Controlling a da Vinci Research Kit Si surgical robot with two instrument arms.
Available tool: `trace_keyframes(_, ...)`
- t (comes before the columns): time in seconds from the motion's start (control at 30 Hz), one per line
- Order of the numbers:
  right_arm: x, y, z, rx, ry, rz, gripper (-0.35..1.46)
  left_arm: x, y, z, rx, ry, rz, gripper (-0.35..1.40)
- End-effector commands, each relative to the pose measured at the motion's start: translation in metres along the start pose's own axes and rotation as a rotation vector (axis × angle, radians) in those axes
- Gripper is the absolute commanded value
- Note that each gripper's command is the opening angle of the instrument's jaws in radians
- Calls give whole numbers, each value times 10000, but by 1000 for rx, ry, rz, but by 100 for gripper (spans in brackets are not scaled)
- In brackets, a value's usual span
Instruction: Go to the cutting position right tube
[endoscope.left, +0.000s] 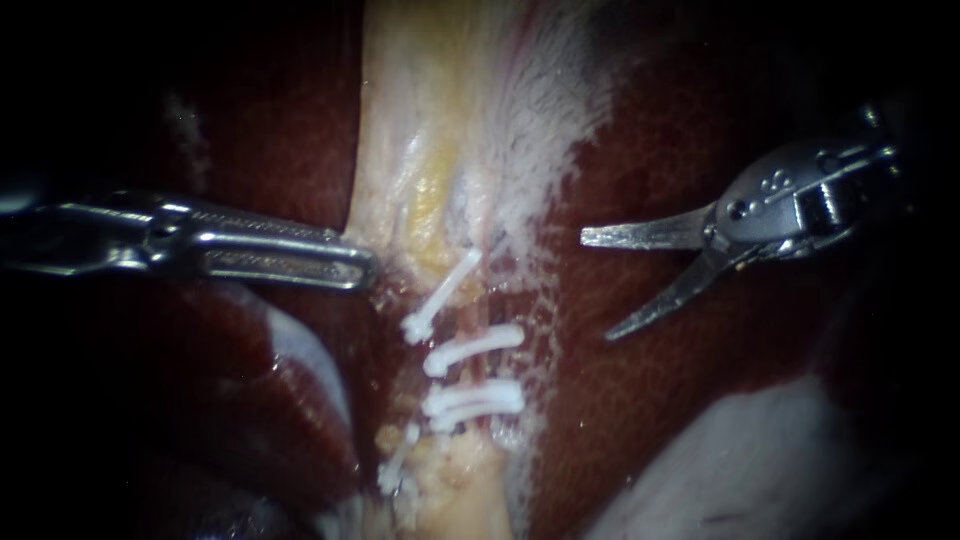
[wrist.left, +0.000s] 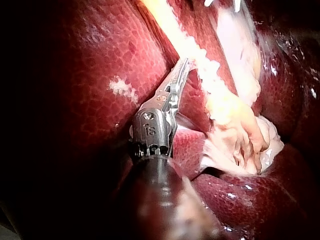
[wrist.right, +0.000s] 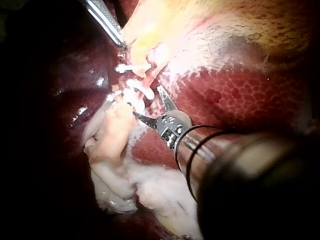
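Observation:
My left instrument (endoscope.left: 355, 262) comes in from the left, its long jaws shut on the edge of the pale yellow gallbladder (endoscope.left: 430, 150); it shows again in the left wrist view (wrist.left: 181, 75). Below the grip, several white clips (endoscope.left: 472, 350) cross a thin pinkish tube (endoscope.left: 487, 328). My right instrument (endoscope.left: 596, 287) hangs to the right of the clips over the liver, clear of the tube. Its two blades are open with nothing between them. In the right wrist view the blades (wrist.right: 148, 103) spread just short of the clips (wrist.right: 136, 93).
Dark red liver (endoscope.left: 700, 400) surrounds the clipped strip on both sides. Frayed white tissue (endoscope.left: 540, 200) lies between the blades and the clips. A pale lump of loose tissue (wrist.right: 120, 170) lies beside the right instrument's shaft.

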Motion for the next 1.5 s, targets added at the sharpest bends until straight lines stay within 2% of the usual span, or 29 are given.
trace_keyframes(0.03,0,0,0,0,0,0,143,0,0,0,0,0,0,-35)
trace_keyframes(0.3,-7,-5,11,46,-11,37,143,-9,0,-7,7,1,-4,-35)
trace_keyframes(0.47,-14,-14,22,88,-9,97,142,-32,-3,-28,4,-1,-16,-35)
trace_keyframes(0.5,-15,-16,24,99,-8,106,140,-37,-5,-33,2,-10,-26,-35)
trace_keyframes(0.73,-27,-31,43,180,-13,172,133,-61,-25,-53,6,-41,-5,-35)
trace_keyframes(0.83,-32,-38,50,235,-24,205,120,-69,-33,-58,9,-54,3,-35)
trace_keyframes(1.03,-36,-45,61,278,-39,260,101,-75,-48,-62,10,-60,7,-35)
trace_keyframes(1.1,-35,-46,63,290,-44,278,88,-76,-50,-63,10,-63,7,-35)
trace_keyframes(1.5,-36,-53,83,354,-70,315,51,-78,-56,-64,10,-63,7,-35)
